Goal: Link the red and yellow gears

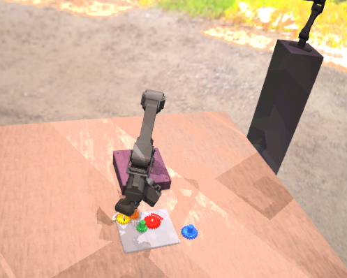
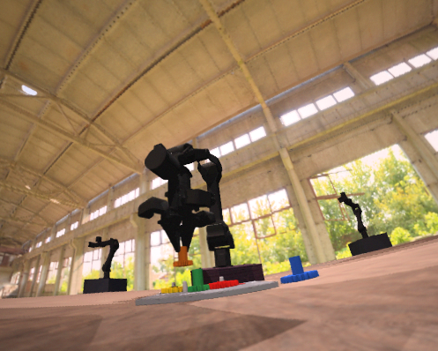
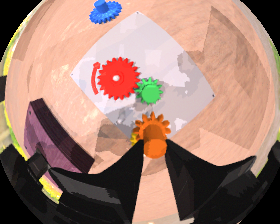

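Site, from my remote station: large industrial hall or workshop. Ribbed roof [image 2: 161, 57] on long beams; rows of high windows [image 2: 308, 110]. Beyond the counter [image 1: 75, 174] [image 2: 205, 326], a tall window [image 2: 271, 212] showing trees.
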Controlling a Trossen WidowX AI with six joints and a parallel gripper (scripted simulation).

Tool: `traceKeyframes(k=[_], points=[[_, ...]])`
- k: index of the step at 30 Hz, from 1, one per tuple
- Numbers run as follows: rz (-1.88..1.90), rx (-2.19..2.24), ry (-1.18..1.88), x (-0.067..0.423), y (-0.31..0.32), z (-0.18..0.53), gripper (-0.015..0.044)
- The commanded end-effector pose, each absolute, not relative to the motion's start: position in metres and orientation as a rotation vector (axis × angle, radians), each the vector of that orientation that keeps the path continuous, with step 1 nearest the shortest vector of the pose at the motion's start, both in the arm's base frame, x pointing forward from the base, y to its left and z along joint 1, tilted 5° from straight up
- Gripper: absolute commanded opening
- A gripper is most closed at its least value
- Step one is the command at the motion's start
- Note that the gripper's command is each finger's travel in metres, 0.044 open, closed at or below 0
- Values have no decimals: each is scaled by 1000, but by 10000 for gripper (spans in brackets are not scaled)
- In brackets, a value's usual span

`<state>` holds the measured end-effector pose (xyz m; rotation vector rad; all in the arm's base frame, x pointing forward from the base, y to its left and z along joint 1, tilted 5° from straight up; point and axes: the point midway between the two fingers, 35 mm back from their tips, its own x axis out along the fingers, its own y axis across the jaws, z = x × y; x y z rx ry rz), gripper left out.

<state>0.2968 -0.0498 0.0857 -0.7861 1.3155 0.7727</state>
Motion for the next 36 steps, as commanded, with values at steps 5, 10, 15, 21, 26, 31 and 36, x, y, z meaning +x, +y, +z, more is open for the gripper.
traceKeyframes(k=[5,10,15,21,26,31,36], points=[[802,-813,1301,297,-49,85,0],[868,-886,1272,298,-49,80,0],[941,-968,1235,298,-49,73,0],[962,-992,1224,299,-49,64,0],[927,-952,1243,300,-48,58,0],[845,-861,1282,301,-47,51,0],[749,-753,1324,301,-47,43,0]])
